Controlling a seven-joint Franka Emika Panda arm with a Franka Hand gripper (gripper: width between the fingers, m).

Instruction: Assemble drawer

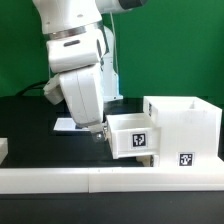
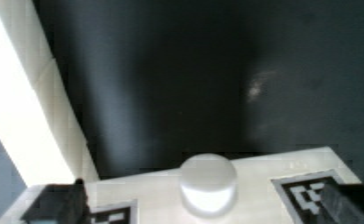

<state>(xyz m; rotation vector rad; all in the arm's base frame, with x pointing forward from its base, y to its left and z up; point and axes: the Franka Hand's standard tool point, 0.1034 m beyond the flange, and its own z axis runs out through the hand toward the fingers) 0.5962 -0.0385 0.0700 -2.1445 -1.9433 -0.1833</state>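
Item: tray [image 1: 133, 137], centre frame, part-seated in casing [image 1: 185, 128]. Gripper [image 1: 103, 131] at its front; finger spread, you cannot tell. You push next, squarely.

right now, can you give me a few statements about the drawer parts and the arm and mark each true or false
1. The tray sits partly inside the box casing. True.
2. The gripper is at the tray's end that sticks out of the casing. True.
3. The tray lies upside down on the table. False: it is upright, with its open top up.
4. The casing stands on the exterior view's left. False: it stands on the exterior view's right.
5. A round white knob shows in the wrist view. True.
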